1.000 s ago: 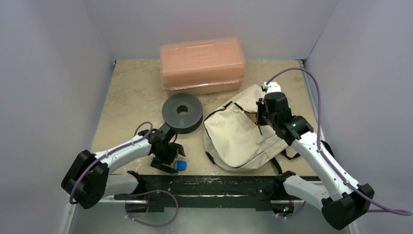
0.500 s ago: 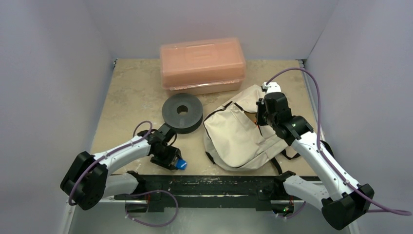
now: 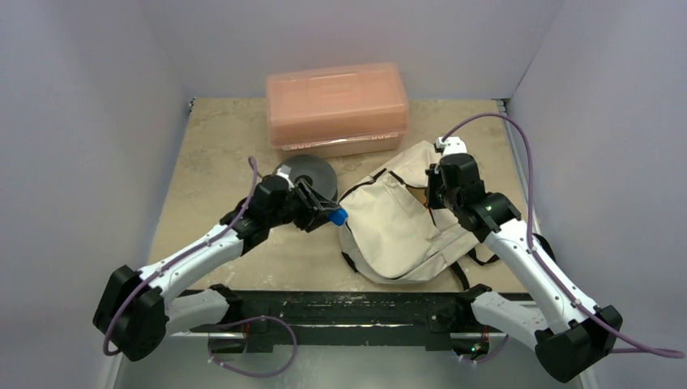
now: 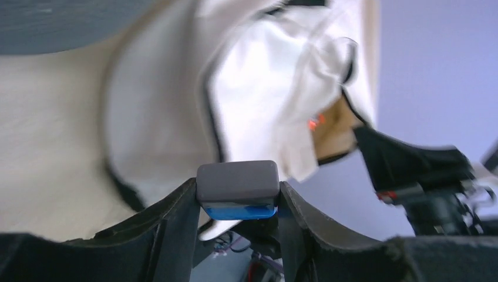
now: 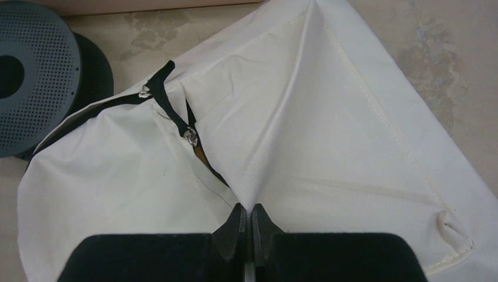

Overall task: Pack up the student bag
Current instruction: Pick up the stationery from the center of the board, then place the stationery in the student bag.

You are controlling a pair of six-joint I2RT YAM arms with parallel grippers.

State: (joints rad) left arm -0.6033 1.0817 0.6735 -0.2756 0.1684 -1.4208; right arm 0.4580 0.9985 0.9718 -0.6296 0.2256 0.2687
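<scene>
1 student bag (image 3: 397, 227), 1 pink box (image 3: 336, 105), 1 grey disc (image 3: 317, 168), 1 blue block (image 3: 336, 216)

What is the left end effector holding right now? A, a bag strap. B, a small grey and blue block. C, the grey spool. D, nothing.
B: the small grey and blue block sits clamped in the left end effector, beside the student bag.
</scene>
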